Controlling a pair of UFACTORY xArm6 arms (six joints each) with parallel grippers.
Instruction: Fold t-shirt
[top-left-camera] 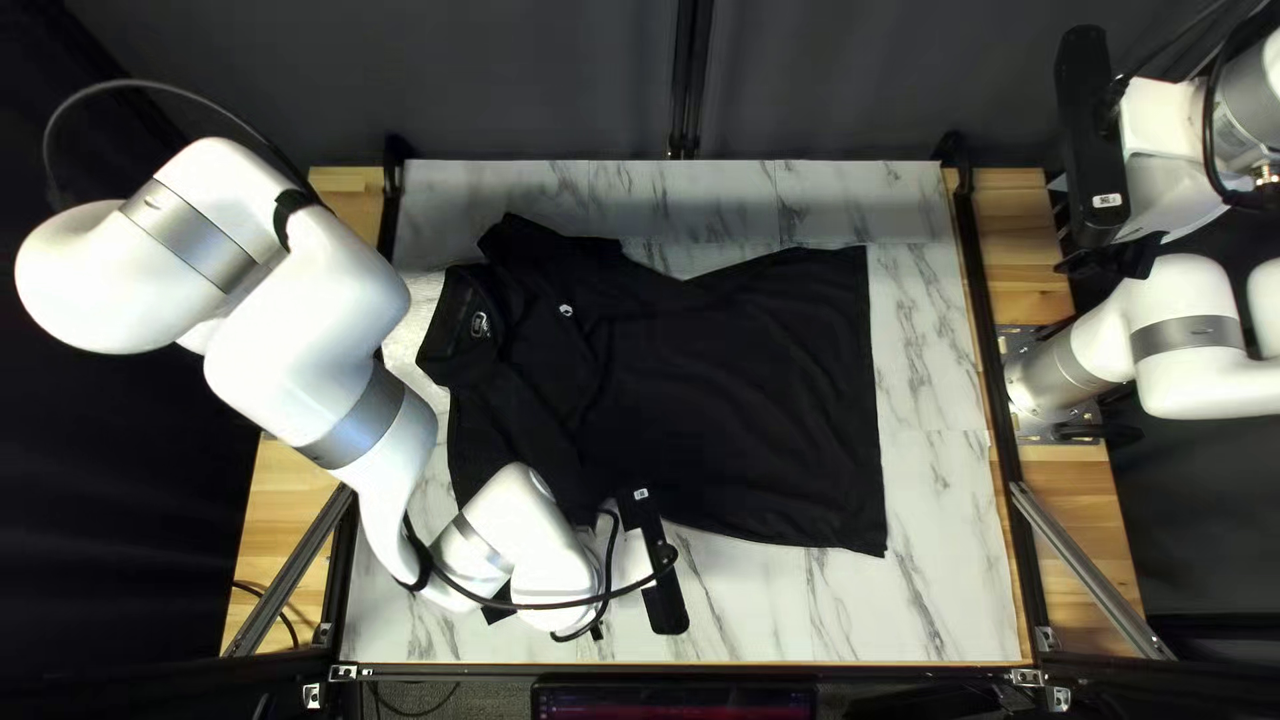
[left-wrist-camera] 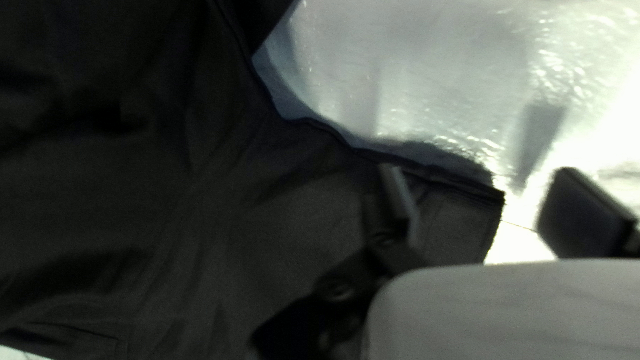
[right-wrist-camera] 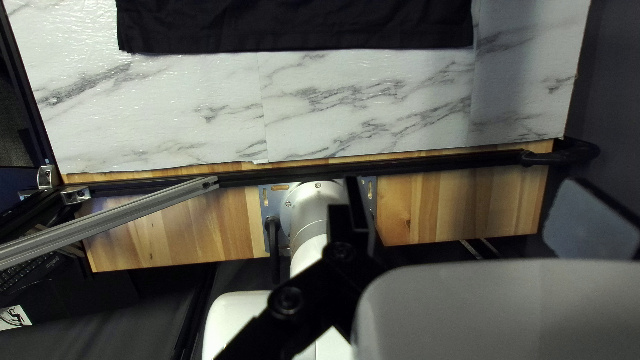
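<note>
– Firstly, where does the t-shirt (top-left-camera: 720, 374) lie?
– Laid out on the marbled table (top-left-camera: 940, 547), collar (top-left-camera: 460, 331) toward the left of the top left view, hem toward the right.
– Left gripper (top-left-camera: 558, 580)?
– Above a sleeve (left-wrist-camera: 457, 223), fingers wide apart, grasping nothing; one over the fabric, the other beyond the cuff.
– Right gripper (top-left-camera: 1118, 256)?
– Raised beside the table's right edge, fingers likewise well spread, nothing held

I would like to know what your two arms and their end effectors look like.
My left arm and right arm are white, with rounded segments and grey bands. Black cables run outside them. The left end effector and right end effector have black, jointed links. Black bars at the wrists carry small white labels.
</note>
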